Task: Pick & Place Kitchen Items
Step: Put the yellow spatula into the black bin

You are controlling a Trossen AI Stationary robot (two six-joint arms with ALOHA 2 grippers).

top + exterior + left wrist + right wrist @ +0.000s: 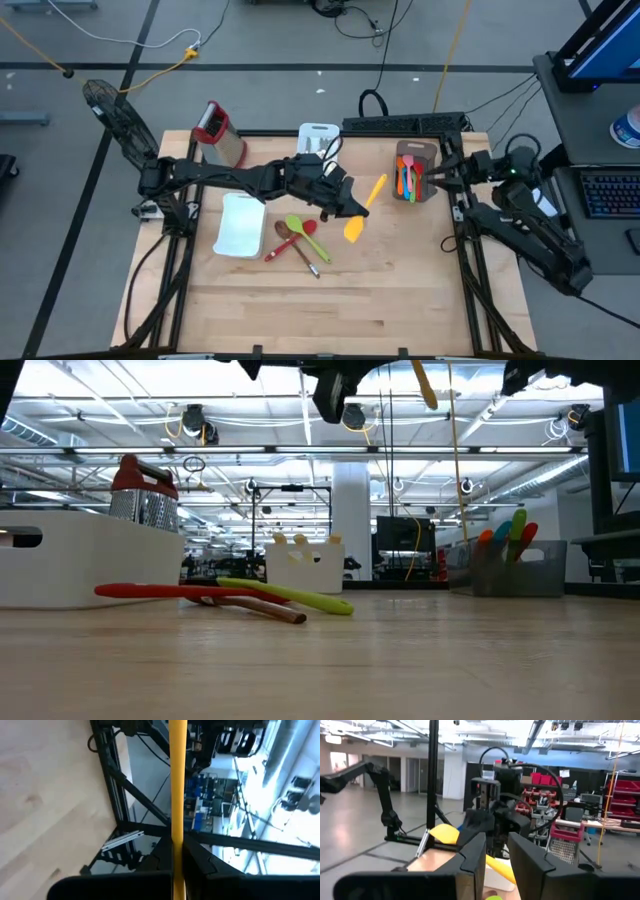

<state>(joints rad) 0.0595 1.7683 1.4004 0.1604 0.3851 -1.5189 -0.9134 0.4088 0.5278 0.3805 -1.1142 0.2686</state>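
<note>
My left gripper point(345, 205) hangs over the table's middle, shut on a yellow spatula point(365, 207). On the table left of it lie a red spoon point(283, 245), a green spoon point(303, 227) and a brown spoon with a wooden handle point(300, 250). They also show in the low view, the red spoon point(160, 591) beside the green one point(290, 597). Several coloured utensils stand in a container point(413, 170) at the far right. My right gripper point(497, 865) stands open at the table's right edge, nothing between its fingers. My left gripper pinches the yellow spatula's handle point(177, 820) between its two fingers point(200, 862), coming roughly level from the table's left. The spatula is lifted clear of the table and tilted. Its blade point(354, 230) points toward the near side, the handle's free end point(381, 183) toward the far right.
A white tray point(240, 224) lies at the left, a steel grater with a red top point(220, 135) stands at the far left, and a white holder point(318, 138) stands at the far middle. Bare wood point(330, 310) fills the near half of the table.
</note>
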